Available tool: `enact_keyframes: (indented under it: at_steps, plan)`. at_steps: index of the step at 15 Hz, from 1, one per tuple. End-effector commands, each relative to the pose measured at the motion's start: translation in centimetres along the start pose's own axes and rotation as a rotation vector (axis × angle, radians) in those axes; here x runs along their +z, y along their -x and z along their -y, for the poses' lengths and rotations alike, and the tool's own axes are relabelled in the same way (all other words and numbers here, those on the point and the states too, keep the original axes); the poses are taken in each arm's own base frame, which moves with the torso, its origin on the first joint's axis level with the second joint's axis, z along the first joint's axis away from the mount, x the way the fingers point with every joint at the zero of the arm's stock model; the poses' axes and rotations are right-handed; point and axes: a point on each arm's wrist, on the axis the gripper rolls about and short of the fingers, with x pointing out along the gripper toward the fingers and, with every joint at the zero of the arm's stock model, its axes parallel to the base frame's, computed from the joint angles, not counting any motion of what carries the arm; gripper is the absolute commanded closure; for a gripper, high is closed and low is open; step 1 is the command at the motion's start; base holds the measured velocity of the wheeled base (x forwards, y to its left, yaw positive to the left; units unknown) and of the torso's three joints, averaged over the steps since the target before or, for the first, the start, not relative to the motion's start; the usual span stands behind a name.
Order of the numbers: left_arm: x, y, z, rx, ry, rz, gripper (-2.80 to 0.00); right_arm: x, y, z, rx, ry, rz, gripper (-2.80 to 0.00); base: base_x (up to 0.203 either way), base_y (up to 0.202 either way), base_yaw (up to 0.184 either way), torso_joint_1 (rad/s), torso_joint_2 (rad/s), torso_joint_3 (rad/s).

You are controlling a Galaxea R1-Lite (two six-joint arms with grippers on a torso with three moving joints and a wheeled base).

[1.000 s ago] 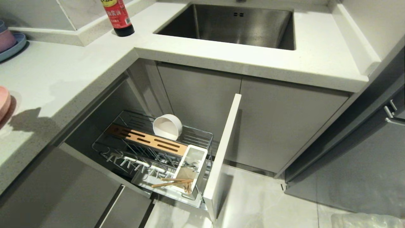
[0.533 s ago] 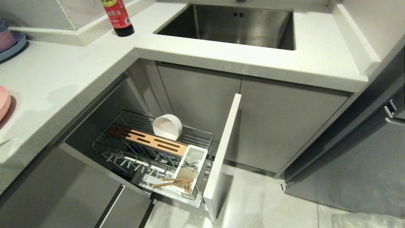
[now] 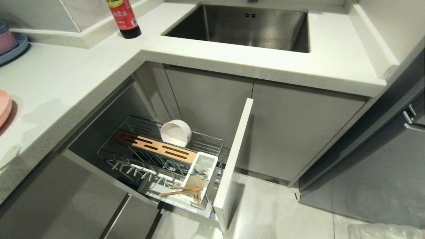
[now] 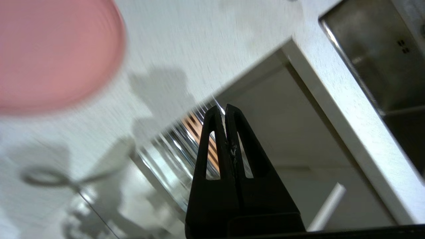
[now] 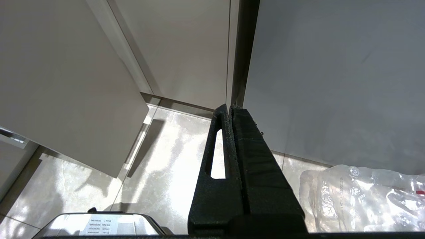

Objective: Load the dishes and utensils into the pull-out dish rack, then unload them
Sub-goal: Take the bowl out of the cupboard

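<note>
Hovering left tool (image 4: 225, 109) empty, beside pink plate (image 4: 49, 49).

the pull-out dish rack (image 3: 159, 159) lies open from above; its front panel (image 3: 232, 159) blocks the right.

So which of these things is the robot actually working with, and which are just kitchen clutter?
Part of the job:
- pull-out dish rack
- cream-white bowl
- chopsticks
- white utensil caddy
- pink plate

Just lying about:
- sauce bottle
- steel sink
- stacked bowls on blue plate
</note>
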Motion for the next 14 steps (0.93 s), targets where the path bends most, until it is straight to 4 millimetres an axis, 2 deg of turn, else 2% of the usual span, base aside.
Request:
enact_keyframes:
  at_steps: [1, 6, 14]
  plan:
    - [-1.9, -2.1, 0.8, 0.024, 0.094, -0.102, 0.0, 0.0, 0.0, 0.0, 0.001, 0.0, 0.0, 0.0, 0.0, 0.0, 0.0, 0.0, 0.0, 0.0]
    - [-9.1, -8.2, 2.9, 0.17, 0.056, -0.346, 0.0, 0.0, 0.0, 0.0, 0.001, 0.0, -0.001, 0.0, 0.0, 0.0, 0.0, 0.0, 0.0, 0.0]
    - [-16.8, -15.9, 6.1, 0.211, -0.001, -0.44, 0.0, 0.0, 0.0, 0.0, 0.001, 0.0, 0.0, 0.0, 0.0, 0.0, 0.0, 0.0, 0.0, 0.0]
